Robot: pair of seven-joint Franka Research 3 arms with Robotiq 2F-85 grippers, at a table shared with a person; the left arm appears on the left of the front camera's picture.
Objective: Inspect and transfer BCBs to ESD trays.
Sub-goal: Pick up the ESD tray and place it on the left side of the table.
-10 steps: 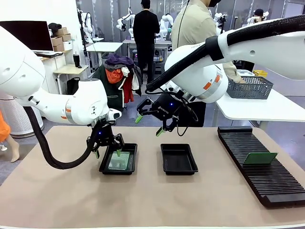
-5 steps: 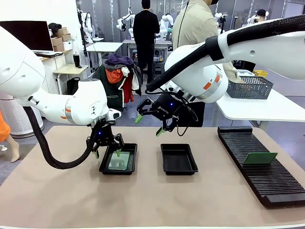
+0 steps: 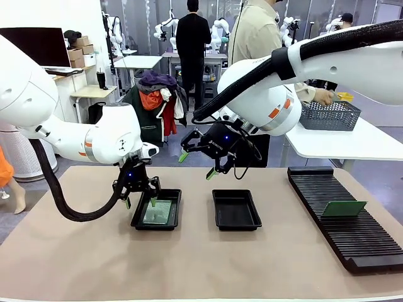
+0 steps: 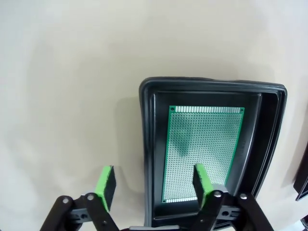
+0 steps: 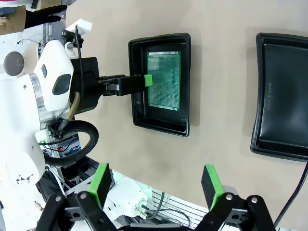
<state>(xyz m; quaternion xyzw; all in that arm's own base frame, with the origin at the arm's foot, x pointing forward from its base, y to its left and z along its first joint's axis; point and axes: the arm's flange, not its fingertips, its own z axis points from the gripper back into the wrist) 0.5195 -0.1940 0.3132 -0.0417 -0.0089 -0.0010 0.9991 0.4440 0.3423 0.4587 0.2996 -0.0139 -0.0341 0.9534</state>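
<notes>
Your left pincer [image 3: 140, 196] [image 4: 154, 185] hangs low with its jaws apart and nothing clamped between them; one green pad [image 4: 106, 185] sits outside the wall of the shallow black plastic tray [image 3: 135, 220] [image 4: 147, 144], the other over its inside; the green perforated rectangular board [image 3: 157, 212] [image 4: 202, 149] lies flat in that tray, just beyond and beneath the inner pad, apart from it. Your right pincer [image 3: 196, 165] [image 5: 156, 183] is raised above the tan table [image 3: 75, 264], jaws wide apart and holding nothing; the second black tray [image 3: 217, 214] [image 5: 284, 96] lies below and ahead of it; the board-bearing tray [image 5: 137, 96] shows farther off beyond its fingertips, with the board [image 5: 163, 79] inside.
</notes>
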